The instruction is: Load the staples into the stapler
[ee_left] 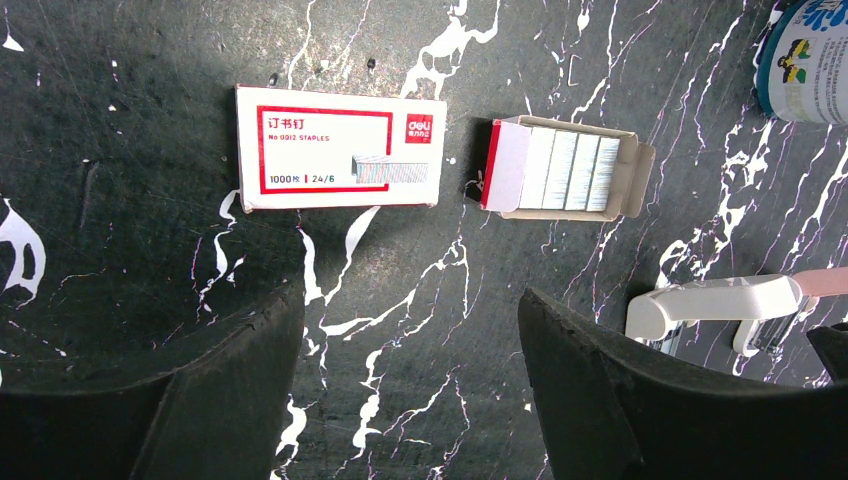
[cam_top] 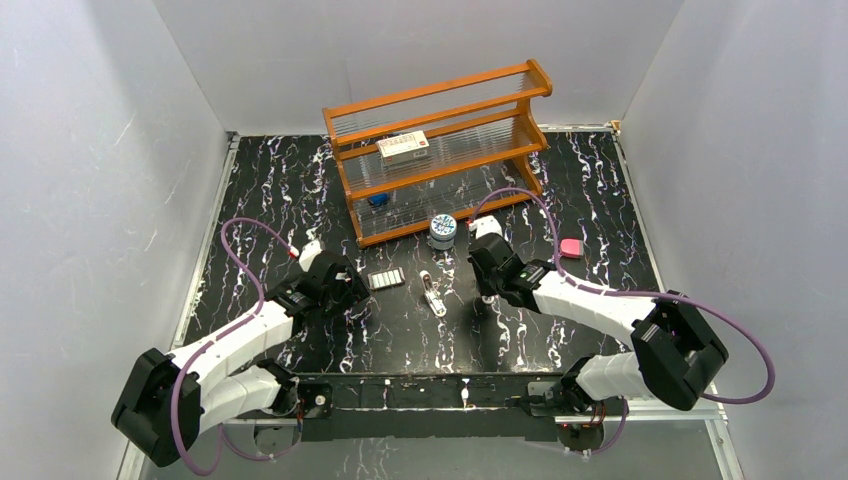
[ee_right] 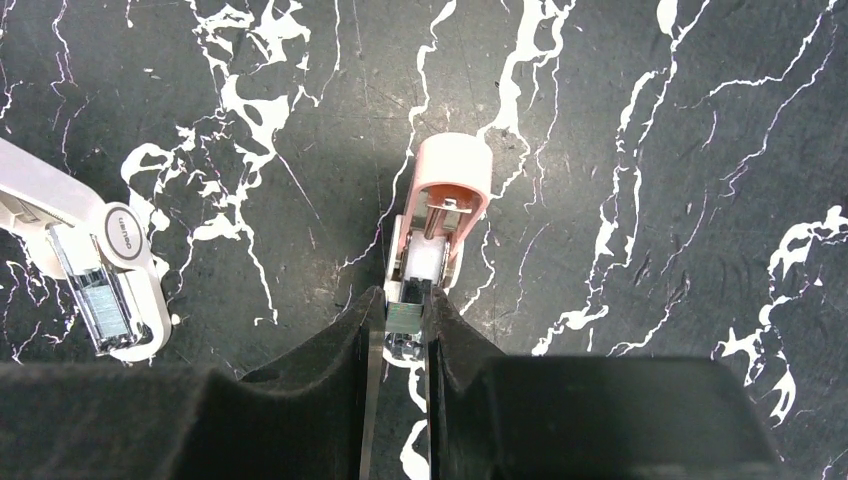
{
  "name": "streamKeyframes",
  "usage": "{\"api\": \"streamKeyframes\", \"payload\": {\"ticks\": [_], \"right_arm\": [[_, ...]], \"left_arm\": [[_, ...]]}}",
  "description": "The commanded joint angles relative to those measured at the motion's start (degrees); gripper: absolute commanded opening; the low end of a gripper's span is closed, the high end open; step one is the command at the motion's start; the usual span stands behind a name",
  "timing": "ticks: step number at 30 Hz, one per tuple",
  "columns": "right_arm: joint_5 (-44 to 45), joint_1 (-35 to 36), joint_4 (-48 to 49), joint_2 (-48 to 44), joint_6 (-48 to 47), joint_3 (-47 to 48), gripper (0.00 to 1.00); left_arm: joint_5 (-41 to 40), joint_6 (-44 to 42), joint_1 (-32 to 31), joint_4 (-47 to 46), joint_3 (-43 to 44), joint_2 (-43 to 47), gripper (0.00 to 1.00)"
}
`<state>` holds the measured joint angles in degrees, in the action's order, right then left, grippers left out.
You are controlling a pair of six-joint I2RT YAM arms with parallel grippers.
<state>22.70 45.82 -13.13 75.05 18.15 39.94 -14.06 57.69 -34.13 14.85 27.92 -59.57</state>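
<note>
Overhead view from behind looking down, wrist views close above table (ee_left: 400,350), both showing stapler (ee_left: 715,300)

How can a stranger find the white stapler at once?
Find the orange rack at the back and the round tin before it. The stapler lies just nearer than the tin. It is white and free; the peach stapler sits under the right tool.
</note>
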Motion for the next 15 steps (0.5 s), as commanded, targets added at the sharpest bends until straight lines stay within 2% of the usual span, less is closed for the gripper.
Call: {"api": "streamKeyframes", "payload": {"ticks": [1, 15], "right_arm": [[-1.0, -0.3, 3.9, -0.1, -1.5, -0.1, 0.28], [0.4, -1.3, 4.9, 1.3, -2.2, -1.0, 0.28]], "left_arm": [[-0.7, 0.1, 0.1, 0.6, 1.4, 0.8, 0.76], [-0.9, 0.1, 0.1, 1.1, 1.6, 1.0, 0.76]]}}
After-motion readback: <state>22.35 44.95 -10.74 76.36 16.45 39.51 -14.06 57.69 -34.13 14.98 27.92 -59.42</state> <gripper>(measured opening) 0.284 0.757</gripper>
